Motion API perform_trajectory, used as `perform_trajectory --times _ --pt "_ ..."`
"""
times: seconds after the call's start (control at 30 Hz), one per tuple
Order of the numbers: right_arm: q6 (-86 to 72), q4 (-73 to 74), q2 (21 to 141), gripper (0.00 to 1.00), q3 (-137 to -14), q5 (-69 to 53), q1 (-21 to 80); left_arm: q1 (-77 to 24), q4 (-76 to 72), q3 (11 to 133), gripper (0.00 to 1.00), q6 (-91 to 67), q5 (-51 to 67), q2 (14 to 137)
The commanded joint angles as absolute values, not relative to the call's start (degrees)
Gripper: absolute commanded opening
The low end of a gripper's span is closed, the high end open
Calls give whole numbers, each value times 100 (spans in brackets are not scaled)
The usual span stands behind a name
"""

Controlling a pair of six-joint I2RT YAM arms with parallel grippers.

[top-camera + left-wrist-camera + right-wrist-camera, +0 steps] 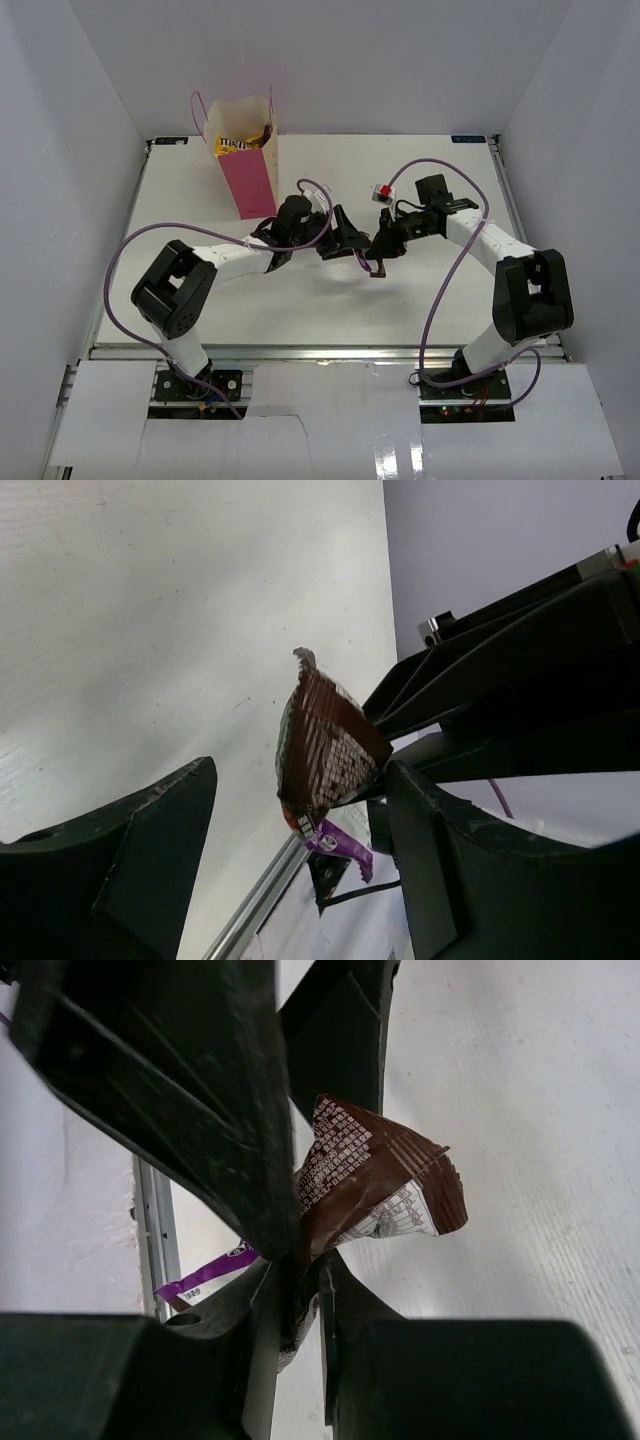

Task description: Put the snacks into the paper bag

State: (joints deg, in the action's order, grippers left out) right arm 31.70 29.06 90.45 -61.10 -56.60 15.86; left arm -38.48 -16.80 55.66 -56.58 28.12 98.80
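The paper bag (247, 165), pink with a cream inside, stands upright at the back left, and a yellow snack (232, 145) shows inside its open top. My right gripper (384, 250) is shut on a dark brown snack (372, 1175) and holds it above the table's middle. In the right wrist view the right gripper (308, 1272) pinches the packet's lower edge. A purple strip (205, 1275) hangs below the packet. My left gripper (354, 244) is open. In the left wrist view the left gripper (300, 780) has its jaws standing wide on either side of the brown snack (325, 745), not touching it.
A small red and white object (380, 192) sits on my right wrist. White walls enclose the table on three sides. A metal rail (330, 350) runs along the table's near edge.
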Motion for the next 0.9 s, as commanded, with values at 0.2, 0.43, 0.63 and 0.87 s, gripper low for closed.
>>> perform_trajectory --times 0.2,0.43,0.63,0.87 --pt "2971 2936 8658 23 -6372 -5915 1863 -3929 -1837 5757 43 -5748 2857 9791" --pt "3093 3085 8306 43 -6381 -5310 1846 -3815 -1662 5511 19 -5362 2558 9177" --pt "3260 3321 8060 56 -6468 -4852 1591 -3490 -29 5905 15 -4179 1944 8491" --pt "3674 3375 7647 58 -6539 -4518 1169 -2515 2020 7390 15 -2893 1152 7612"
